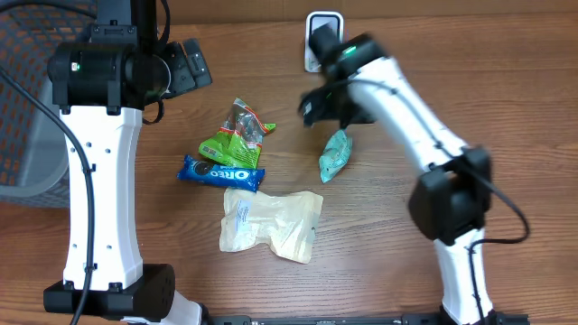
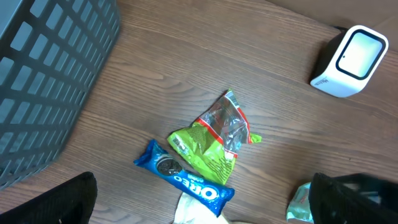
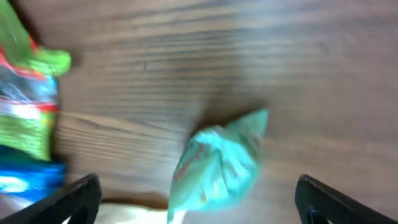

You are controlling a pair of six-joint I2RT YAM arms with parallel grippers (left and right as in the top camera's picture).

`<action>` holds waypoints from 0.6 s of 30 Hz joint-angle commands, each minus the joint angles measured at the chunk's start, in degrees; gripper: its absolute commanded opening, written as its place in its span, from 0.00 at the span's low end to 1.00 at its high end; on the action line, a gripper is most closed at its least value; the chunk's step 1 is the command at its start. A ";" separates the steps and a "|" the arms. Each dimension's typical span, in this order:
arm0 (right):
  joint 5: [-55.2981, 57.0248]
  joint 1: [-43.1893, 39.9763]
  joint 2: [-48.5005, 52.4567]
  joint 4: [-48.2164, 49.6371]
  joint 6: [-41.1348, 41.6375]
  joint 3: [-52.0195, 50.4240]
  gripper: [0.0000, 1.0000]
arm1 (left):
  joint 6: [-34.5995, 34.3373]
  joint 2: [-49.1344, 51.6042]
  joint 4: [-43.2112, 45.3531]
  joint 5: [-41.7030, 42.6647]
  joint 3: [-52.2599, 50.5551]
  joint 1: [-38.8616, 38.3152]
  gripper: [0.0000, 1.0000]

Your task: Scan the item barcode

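**Teal packet lay free on the table under the right arm's open pincer**

The teal packet [image 1: 335, 155] lay just right of the centre of the overhead frame, flat on the wooden table [image 1: 379, 262]. We saw it directly below the white scanner [image 1: 322, 36], which stood at the top edge of that frame, the two well apart. The right gripper [image 3: 198, 182] hung above the packet. In its wrist view the jaws stood wide apart at the lower corners, the packet sat between them, and neither finger touched it. That view was blurred, so we could read no print or barcode on the wrapper.

The left gripper [image 2: 202, 186] was spread wide as well and held nothing. In the overhead view it sat at the upper left, beside the grey basket [image 1: 27, 108].

To the left of the teal packet we found a green snack bag [image 1: 233, 135]. A blue Oreo pack [image 1: 221, 173] lay just below it, touching its lower end. A pale plastic bag [image 1: 271, 221] lay below the Oreo pack, in the lower middle of the frame.
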 commanded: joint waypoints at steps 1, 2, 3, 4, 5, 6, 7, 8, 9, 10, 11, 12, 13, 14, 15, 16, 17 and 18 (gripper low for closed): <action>-13.79 -6.51 -3.39 -1.68 9.07 1.53 0.97 | -0.81 0.42 0.92 0.26 0.17 0.04 1.00; -17.18 -7.89 -3.32 -2.01 8.94 0.59 0.96 | -0.81 0.42 1.31 0.28 0.17 0.04 1.00; -19.71 -8.83 -3.32 -1.97 8.63 -0.83 0.97 | -0.81 0.42 1.62 0.28 0.17 0.04 1.00; -21.57 -9.55 -3.32 -1.95 8.63 -2.43 0.96 | -0.81 0.42 1.92 0.28 0.17 0.04 1.00; -23.19 -10.14 -3.32 -1.97 8.41 -3.96 0.96 | -0.81 0.42 2.12 0.28 0.17 0.04 1.00; -25.18 -10.71 -3.32 -2.01 8.17 -5.92 0.96 | -0.81 0.42 2.29 0.28 0.17 0.04 1.00; -26.97 -11.02 -3.34 -1.75 7.74 -7.67 0.95 | -0.81 0.42 2.32 0.26 0.17 0.04 1.00; -28.68 -11.10 -3.34 -1.31 7.37 -9.20 0.93 | -0.81 0.42 2.32 0.26 0.17 0.04 1.00; -30.14 -11.10 -3.34 -0.57 7.37 -10.91 0.92 | -0.81 0.42 2.32 0.26 0.17 0.04 1.00; -30.77 -10.93 -3.34 0.02 7.39 -12.17 0.91 | -0.79 0.42 2.32 0.26 0.17 0.04 1.00; -30.97 -10.38 -3.34 0.76 7.45 -13.51 0.89 | -0.81 0.42 2.32 0.26 0.17 0.04 1.00; -30.99 -9.79 -3.34 1.42 7.93 -14.58 0.88 | -0.79 0.42 2.32 0.24 0.17 0.04 1.00; -31.15 -9.16 -3.41 2.03 8.35 -15.47 0.88 | -0.79 0.42 2.36 0.22 0.17 0.04 1.00; -31.12 -8.35 -3.43 2.75 8.87 -16.26 0.88 | -0.76 0.42 2.51 0.20 0.17 0.04 1.00; -31.10 -7.72 -3.45 3.32 9.40 -16.74 0.88 | -0.76 0.42 2.69 0.20 0.17 0.07 1.00; -31.08 -7.15 -3.45 3.76 9.97 -17.03 0.88 | -0.74 0.42 2.91 0.11 0.17 0.09 1.00; -30.80 -6.62 -3.45 4.13 10.43 -17.29 0.88 | -0.72 0.42 3.08 0.04 0.17 0.09 1.00; -29.42 -5.99 -3.45 4.22 11.61 -17.55 0.88 | -0.55 0.42 3.28 0.04 0.17 0.09 1.00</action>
